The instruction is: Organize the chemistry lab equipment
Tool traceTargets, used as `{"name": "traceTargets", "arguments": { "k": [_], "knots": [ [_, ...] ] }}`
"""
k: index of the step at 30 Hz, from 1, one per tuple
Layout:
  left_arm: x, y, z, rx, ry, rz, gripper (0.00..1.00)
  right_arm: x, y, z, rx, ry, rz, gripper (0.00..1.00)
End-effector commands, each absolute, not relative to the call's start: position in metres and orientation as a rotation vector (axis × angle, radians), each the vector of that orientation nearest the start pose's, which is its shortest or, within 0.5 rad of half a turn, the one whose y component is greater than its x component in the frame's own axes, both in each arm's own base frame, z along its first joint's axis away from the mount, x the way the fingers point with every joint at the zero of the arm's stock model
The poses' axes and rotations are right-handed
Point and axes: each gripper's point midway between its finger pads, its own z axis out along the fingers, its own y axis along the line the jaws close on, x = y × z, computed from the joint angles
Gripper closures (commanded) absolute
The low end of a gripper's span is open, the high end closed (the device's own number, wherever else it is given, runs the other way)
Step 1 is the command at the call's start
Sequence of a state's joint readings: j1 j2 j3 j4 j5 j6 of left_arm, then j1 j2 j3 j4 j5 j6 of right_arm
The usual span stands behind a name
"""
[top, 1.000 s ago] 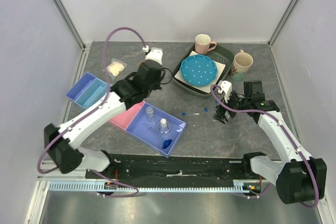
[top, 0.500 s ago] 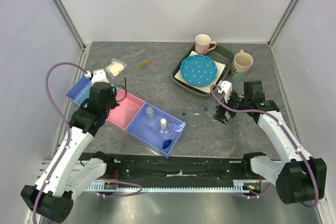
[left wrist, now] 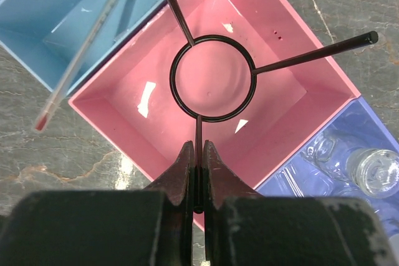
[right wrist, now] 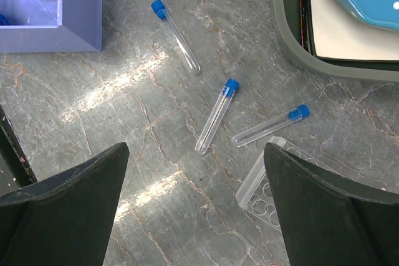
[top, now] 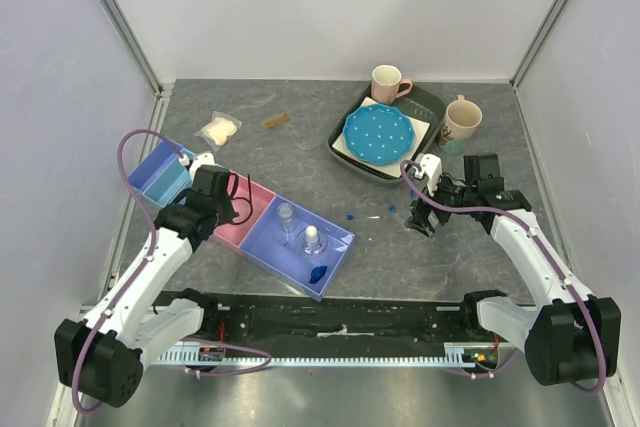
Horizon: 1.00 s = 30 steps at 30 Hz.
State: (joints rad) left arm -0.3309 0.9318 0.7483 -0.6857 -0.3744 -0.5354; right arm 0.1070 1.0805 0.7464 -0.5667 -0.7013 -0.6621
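Now, pink bin (left wrist: 124, 85): beneath L gripper.
R gripper (right wrist: 196, 197): jaws wide, nothing held, over table (right wrist: 143, 154).
L gripper (left wrist: 197, 154): pinched on ring's stem.
Wire ring (left wrist: 173, 79): over pink bin.
Blue-capped tubes (right wrist: 215, 116): 3, loose on table by clear rack (right wrist: 268, 185).

The left arm (top: 160, 247) has been drawn back from the middle of the bench (top: 400, 257) toward 8 o'clock. The black wire ring (left wrist: 212, 78) has been brought over the pink compartment (left wrist: 124, 85).
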Motion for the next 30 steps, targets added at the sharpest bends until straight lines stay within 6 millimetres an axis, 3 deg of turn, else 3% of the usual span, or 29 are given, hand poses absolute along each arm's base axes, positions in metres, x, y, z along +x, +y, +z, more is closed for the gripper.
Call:
{"name": "traceTargets", "arguments": {
  "k": [1, 7, 8, 12, 16, 20, 25, 29, 30],
  "knots": [
    [0.262, -0.045, 0.13, -0.476, 2.268, -0.027, 0.98, 0.249, 0.122, 0.126, -1.134, 1.97, 0.587, 0.02],
    [0.26, -0.049, 0.123, -0.476, 2.29, -0.049, 0.72, 0.249, 0.122, 0.124, -1.132, 1.976, 0.59, 0.02],
    [0.26, -0.05, 0.125, -0.473, 2.287, -0.057, 0.59, 0.249, 0.122, 0.124, -1.132, 1.976, 0.59, 0.02],
    [0.258, -0.054, 0.146, -0.427, 2.261, -0.109, 0.33, 0.25, 0.121, 0.122, -1.132, 1.984, 0.591, 0.02],
    [0.252, -0.066, 0.18, -0.272, 2.223, -0.203, 0.26, 0.25, 0.121, 0.122, -1.131, 1.987, 0.588, 0.02],
    [0.241, -0.091, 0.211, -0.029, 2.153, -0.367, 0.24, 0.251, 0.12, 0.121, -1.122, 1.99, 0.59, 0.02],
    [0.224, -0.11, 0.228, 0.097, 2.058, -0.513, 0.22, 0.256, 0.124, 0.119, -1.083, 2.02, 0.618, 0.02],
    [0.208, -0.122, 0.245, 0.171, 1.912, -0.632, 0.21, 0.261, 0.125, 0.104, -1.157, 2.069, 0.564, 0.03],
    [0.207, -0.124, 0.246, 0.179, 1.893, -0.643, 0.21, 0.263, 0.129, 0.101, -1.168, 2.075, 0.542, 0.07]
  ]
}}
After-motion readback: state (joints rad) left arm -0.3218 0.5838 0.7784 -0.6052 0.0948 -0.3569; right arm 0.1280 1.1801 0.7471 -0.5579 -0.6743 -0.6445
